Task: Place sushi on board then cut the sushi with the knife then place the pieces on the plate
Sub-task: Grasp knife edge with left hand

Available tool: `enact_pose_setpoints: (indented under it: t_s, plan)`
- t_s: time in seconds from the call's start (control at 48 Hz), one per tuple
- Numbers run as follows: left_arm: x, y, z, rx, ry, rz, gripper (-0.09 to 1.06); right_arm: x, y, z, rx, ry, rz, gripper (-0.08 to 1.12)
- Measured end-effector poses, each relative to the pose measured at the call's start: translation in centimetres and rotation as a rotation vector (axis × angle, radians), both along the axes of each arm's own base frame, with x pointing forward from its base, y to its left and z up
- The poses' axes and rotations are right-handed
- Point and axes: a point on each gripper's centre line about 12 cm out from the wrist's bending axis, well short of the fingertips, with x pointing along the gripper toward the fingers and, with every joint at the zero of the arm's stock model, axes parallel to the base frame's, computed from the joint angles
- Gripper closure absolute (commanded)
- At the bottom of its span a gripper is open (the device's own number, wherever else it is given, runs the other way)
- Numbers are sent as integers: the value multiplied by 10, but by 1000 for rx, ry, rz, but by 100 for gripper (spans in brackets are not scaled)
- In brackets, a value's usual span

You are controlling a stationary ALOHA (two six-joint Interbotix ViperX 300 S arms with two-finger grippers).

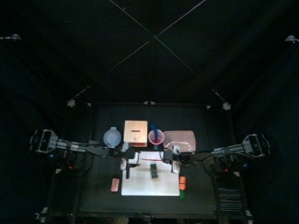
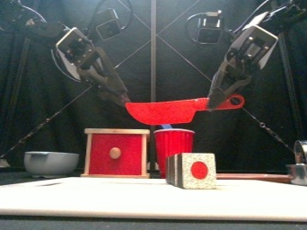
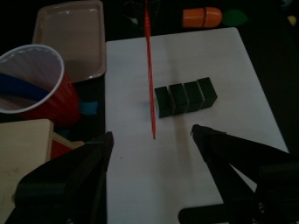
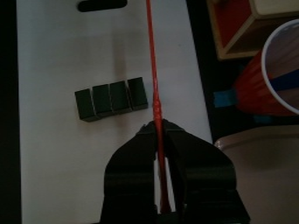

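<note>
Starting nearest you, the sushi (image 2: 192, 170) lies on the board (image 2: 120, 199), its blocks together. Over the board, your right fingers (image 2: 224, 90) are clamped on the knife (image 2: 180, 110), blade level. Your left fingers (image 3: 82, 162) stand apart at the blade's tip. Behind stand the cup (image 2: 175, 144), box (image 2: 117, 153) and bowl (image 2: 50, 162).

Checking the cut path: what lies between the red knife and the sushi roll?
Nothing; in the front view the red knife hangs clear above the sushi roll, the red cup behind them.
</note>
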Motion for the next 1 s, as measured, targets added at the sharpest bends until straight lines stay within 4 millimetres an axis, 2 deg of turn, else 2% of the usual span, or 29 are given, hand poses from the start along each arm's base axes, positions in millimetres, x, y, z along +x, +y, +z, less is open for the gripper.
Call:
enact_pose_setpoints:
  t_s: [0.354, 1.0]
  plan:
    - [19, 2, -15, 30, 37, -15, 9, 1, 1, -3, 0, 11, 0, 64]
    - [21, 4, -24, 41, 62, -17, 45, 3, 1, -10, 6, 30, -5, 64]
